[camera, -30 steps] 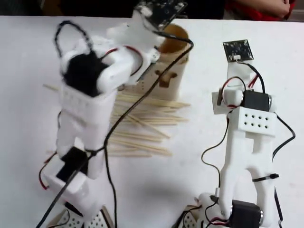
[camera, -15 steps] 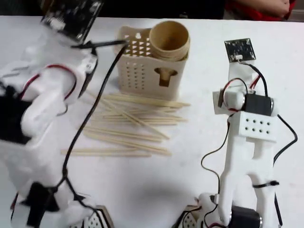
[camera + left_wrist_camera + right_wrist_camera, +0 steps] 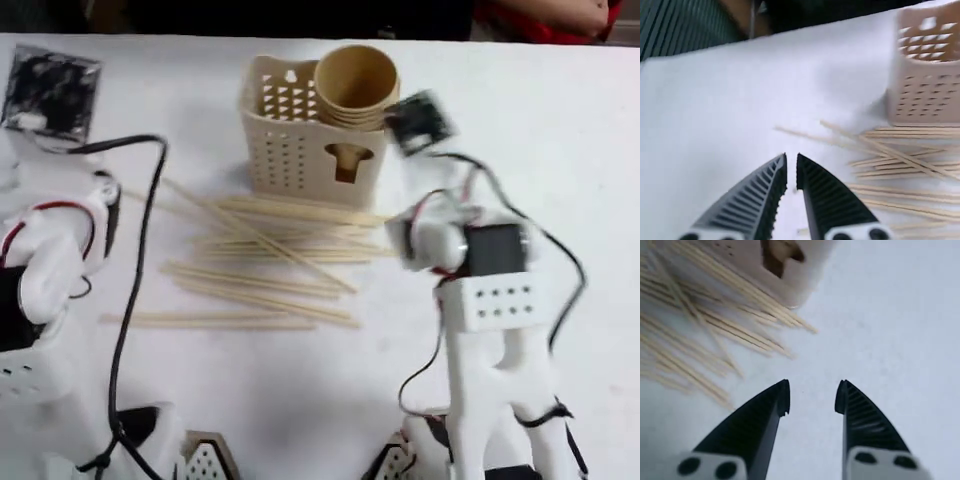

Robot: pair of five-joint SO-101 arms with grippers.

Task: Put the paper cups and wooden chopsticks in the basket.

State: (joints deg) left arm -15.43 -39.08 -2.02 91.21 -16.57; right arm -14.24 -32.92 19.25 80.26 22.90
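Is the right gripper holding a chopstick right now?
No, the right gripper hangs open and empty above the table, with the chopsticks lying loose beside the basket.

Chopsticks [image 3: 900,156] scattered — basket [image 3: 927,95] just beside.

No lettering, number, label or sign can be read on the basket [image 3: 290,150], the paper cups [image 3: 357,85], the wooden chopsticks [image 3: 270,270] or the table [image 3: 560,120]
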